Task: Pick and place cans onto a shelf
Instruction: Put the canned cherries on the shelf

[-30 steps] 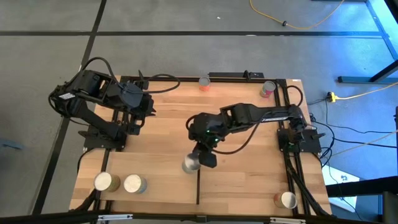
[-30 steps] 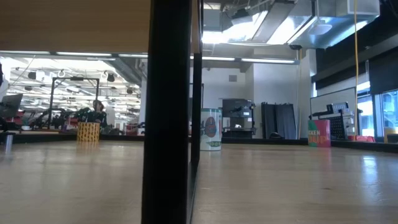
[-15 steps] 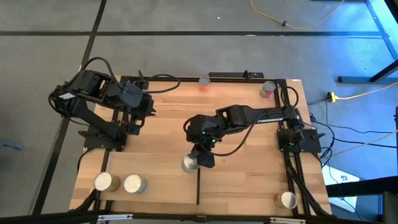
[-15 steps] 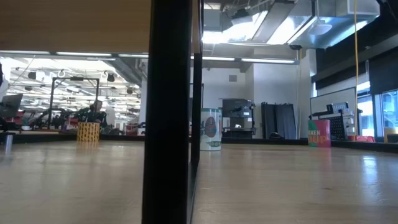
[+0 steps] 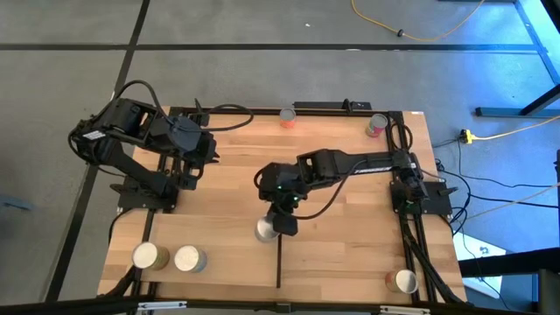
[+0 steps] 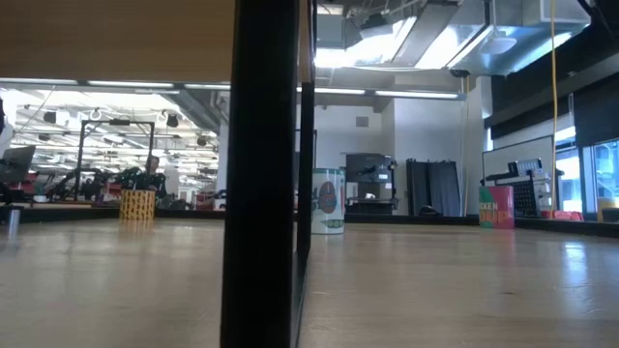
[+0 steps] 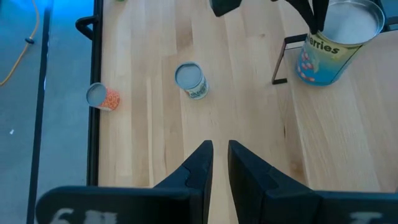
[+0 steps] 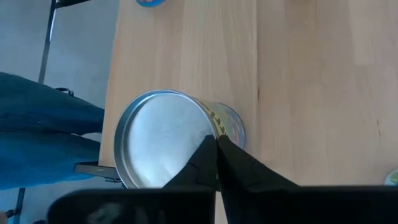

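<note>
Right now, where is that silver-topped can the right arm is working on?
In the high view, the silver-topped can stands near the table's middle front, just under the right end effector, beside the thin black bar.

Silver-topped can [image 8: 163,140] with yellow-and-blue label on pale plank-patterned shelf [image 8: 298,74]; another can [image 7: 102,96] has orange label.

A can [image 8: 163,140] with a shiny silver top stands near the edge of the wooden shelf [image 8: 298,93]. Its side has yellow and blue on it. The right gripper [image 8: 216,144] is right above the can, with its two dark fingers [image 8: 200,163] pressed together. Something blue shows past the shelf's edge.
</note>
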Robot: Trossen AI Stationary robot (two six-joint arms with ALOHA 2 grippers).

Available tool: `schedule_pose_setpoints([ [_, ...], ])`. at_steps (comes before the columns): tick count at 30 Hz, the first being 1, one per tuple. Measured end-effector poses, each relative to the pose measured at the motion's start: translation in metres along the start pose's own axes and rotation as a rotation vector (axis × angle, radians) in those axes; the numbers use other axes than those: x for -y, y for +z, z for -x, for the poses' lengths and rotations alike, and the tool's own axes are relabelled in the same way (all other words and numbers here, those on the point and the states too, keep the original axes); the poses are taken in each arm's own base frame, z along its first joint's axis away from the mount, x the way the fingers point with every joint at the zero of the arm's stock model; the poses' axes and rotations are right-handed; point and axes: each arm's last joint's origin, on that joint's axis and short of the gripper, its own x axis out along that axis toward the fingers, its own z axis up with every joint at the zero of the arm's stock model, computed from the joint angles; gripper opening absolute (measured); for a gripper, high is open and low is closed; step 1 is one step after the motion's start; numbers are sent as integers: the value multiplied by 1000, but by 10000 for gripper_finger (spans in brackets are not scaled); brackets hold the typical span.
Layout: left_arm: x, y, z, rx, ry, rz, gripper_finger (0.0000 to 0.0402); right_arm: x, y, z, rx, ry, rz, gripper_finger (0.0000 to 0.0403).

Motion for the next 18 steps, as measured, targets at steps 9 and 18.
schedule_pose_setpoints([
  [9, 0, 0, 0, 0, 0, 0, 42, 1, 1, 0, 3, -2, -31, 28],
  [18, 0, 0, 0, 0, 0, 0, 42, 0, 1, 0, 4, 32, -24, 29],
])
